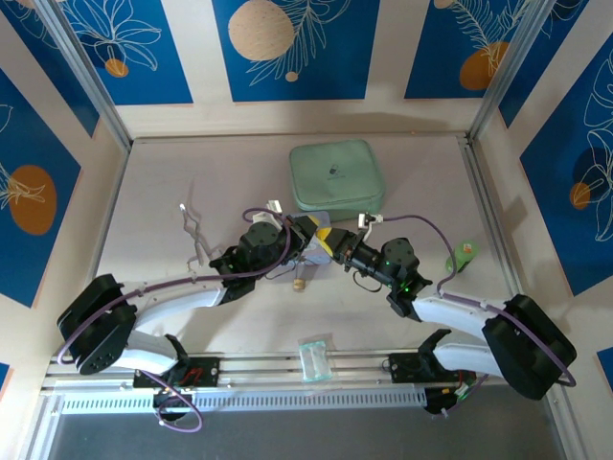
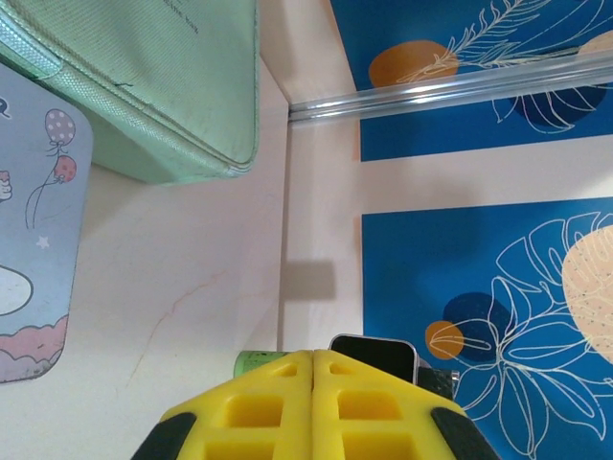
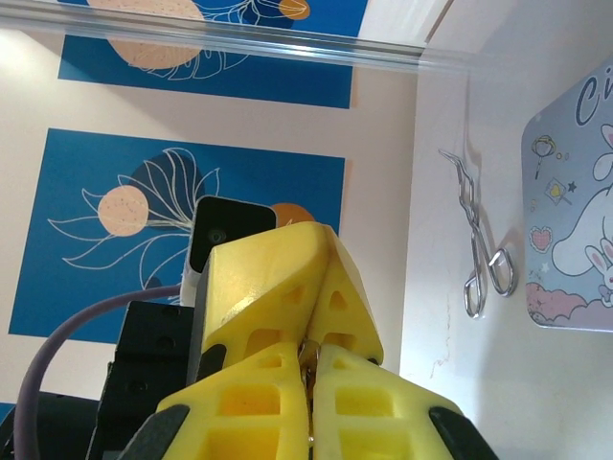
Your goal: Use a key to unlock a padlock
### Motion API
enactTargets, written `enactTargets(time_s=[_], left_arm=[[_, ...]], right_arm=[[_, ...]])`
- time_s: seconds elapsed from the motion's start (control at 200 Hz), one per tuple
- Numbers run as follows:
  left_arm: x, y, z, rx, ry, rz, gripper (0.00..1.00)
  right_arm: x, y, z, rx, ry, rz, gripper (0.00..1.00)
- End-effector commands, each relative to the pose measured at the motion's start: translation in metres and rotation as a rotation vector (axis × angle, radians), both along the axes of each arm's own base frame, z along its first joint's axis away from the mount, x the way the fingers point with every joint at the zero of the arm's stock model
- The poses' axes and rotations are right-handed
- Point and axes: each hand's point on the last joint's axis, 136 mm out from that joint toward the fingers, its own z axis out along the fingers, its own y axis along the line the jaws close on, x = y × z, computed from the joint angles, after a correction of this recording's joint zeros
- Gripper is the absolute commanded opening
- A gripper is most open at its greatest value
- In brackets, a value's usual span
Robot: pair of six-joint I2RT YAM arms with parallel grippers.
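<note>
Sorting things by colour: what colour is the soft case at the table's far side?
Mint green soft case, best seen in top external view.

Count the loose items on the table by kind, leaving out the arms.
Green zip case: 1
Metal tongs: 1
Cartoon-printed tin: 1
Clear plastic box: 1
Small green item: 1
Small brass piece, possibly the padlock but too small to tell: 1
Total: 6
</note>
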Motion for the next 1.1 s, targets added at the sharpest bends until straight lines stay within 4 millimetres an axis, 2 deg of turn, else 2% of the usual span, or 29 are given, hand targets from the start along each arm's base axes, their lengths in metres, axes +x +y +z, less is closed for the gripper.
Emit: enactTargets(time_s=[0.0, 0.14, 0.23, 0.28, 0.345, 0.415, 0.565, 0.65, 0.765, 0.855, 0.941, 1.091], left_arm=[[0.003, -0.003, 0.016, -0.01, -0.043, 0.001, 0.0], [0.003, 0.0, 0.012, -0.002, -0.055, 0.013, 0.26], [0.005, 0.007, 0.012, 0.02, -0.07, 0.036, 0.55], [0.006, 0.012, 0.014, 0.041, -0.091, 0.05, 0.67], [0.006, 0.019, 0.016, 0.084, -0.109, 0.063, 0.78], [0.007, 0.028, 0.012, 0.148, -0.1, 0.066, 0.84], [-0.002, 0.049, -0.006, 0.295, -0.095, 0.05, 0.89], [-0.012, 0.06, -0.015, 0.433, -0.109, 0.01, 0.93], [-0.028, 0.07, -0.045, 0.605, -0.054, -0.085, 0.99], [-0.039, 0.068, -0.069, 0.642, -0.017, -0.16, 0.97], [-0.047, 0.058, -0.087, 0.671, -0.011, -0.251, 0.94], [-0.044, 0.047, -0.114, 0.752, -0.024, -0.327, 0.89]], right_arm=[[0.003, -0.006, -0.004, -0.032, 0.005, -0.03, 0.0], [0.003, -0.01, -0.01, -0.056, 0.031, -0.03, 0.0], [0.001, -0.014, -0.017, -0.065, 0.049, -0.03, 0.0], [0.0, -0.016, -0.02, -0.07, 0.06, -0.027, 0.0], [-0.001, -0.019, -0.025, -0.08, 0.076, -0.027, 0.0], [-0.004, -0.022, -0.03, -0.098, 0.085, -0.017, 0.0], [-0.015, -0.026, -0.047, -0.219, 0.116, 0.029, 0.0], [-0.024, -0.029, -0.057, -0.327, 0.119, 0.058, 0.0], [-0.032, -0.038, -0.068, -0.424, 0.116, 0.065, 0.0], [-0.037, -0.044, -0.076, -0.477, 0.113, 0.07, 0.0], [-0.04, -0.045, -0.084, -0.5, 0.109, 0.084, 0.0], [-0.042, -0.042, -0.09, -0.493, 0.101, 0.123, 0.0]])
